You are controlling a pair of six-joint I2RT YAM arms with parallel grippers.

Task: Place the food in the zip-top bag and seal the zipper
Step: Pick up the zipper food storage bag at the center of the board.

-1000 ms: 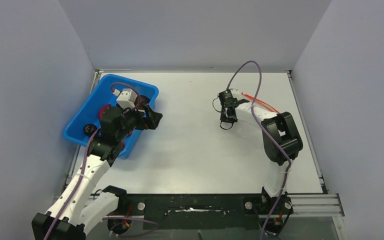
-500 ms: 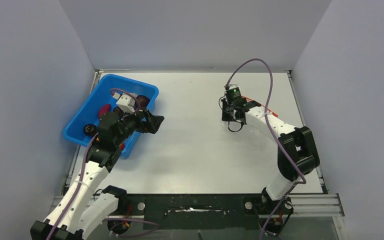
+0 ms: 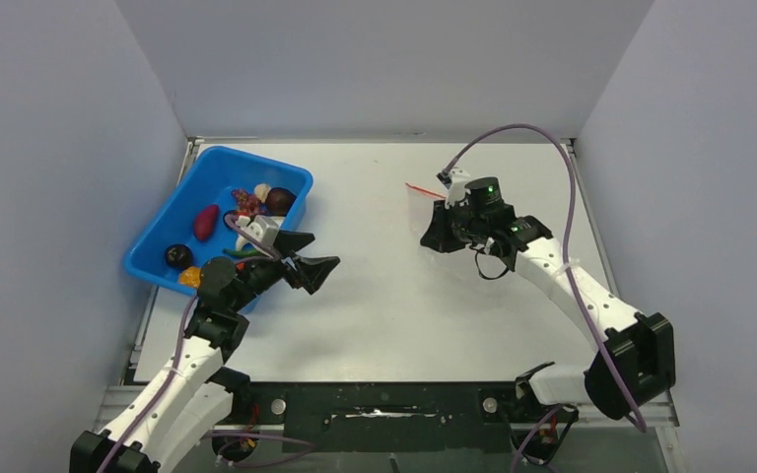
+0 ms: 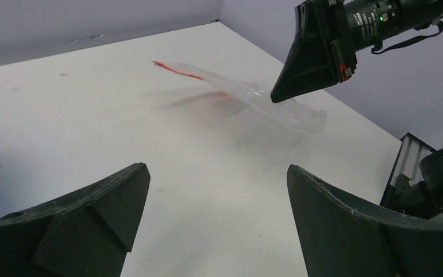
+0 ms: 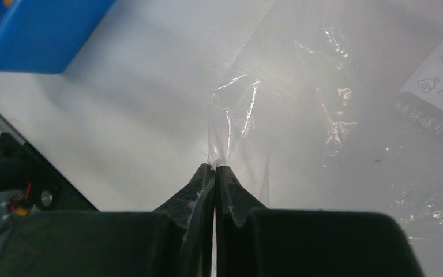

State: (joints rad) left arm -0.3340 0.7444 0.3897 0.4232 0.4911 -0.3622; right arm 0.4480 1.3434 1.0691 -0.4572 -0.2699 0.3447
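Note:
The food [image 3: 204, 221] lies in the blue bin [image 3: 153, 248]: red, dark, orange, purple, green and white pieces. The clear zip-top bag [image 3: 424, 204] hangs tilted above the table's middle right, its red zipper [image 3: 419, 187] at the upper far end. My right gripper [image 3: 426, 239] is shut on a lower edge of the bag [image 5: 323, 86]; in the right wrist view the gripper [image 5: 215, 167] pinches a fold of clear film. My left gripper [image 3: 323, 248] is open and empty just right of the bin. In the left wrist view the gripper [image 4: 217, 170] points at the bag [image 4: 254, 95] and zipper [image 4: 176, 68].
The blue bin's corner shows in the right wrist view [image 5: 40, 29]. Grey walls close off the table on the left, back and right. A black rail [image 3: 384, 404] with the arm bases runs along the near edge.
My left gripper has moved right and nearer, uncovering the food. My right gripper has swung left with the bag, lifting it off the table.

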